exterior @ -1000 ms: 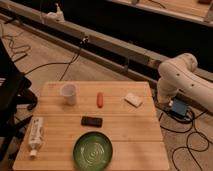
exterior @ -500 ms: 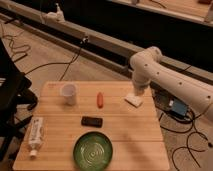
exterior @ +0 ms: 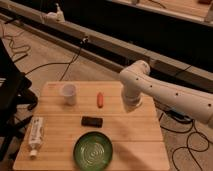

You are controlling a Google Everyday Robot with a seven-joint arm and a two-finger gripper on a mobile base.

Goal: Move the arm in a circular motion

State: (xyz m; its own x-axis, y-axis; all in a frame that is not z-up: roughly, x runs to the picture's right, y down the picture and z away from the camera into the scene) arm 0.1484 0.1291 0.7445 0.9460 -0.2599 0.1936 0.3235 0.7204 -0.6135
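The arm [exterior: 167, 94] reaches in from the right, bent at the elbow. The gripper [exterior: 131, 106] hangs well above the far right part of the table [exterior: 145, 145], jaws closed. Orange item [exterior: 100, 100] lies left of the jaws, white cup [exterior: 69, 93] farther left.

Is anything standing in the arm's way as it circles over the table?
Nothing visible blocks the arm. Its gripper hangs well above the far right part of the table; the orange object and the cup stand apart from it, so a sweep toward them might clip the cup.
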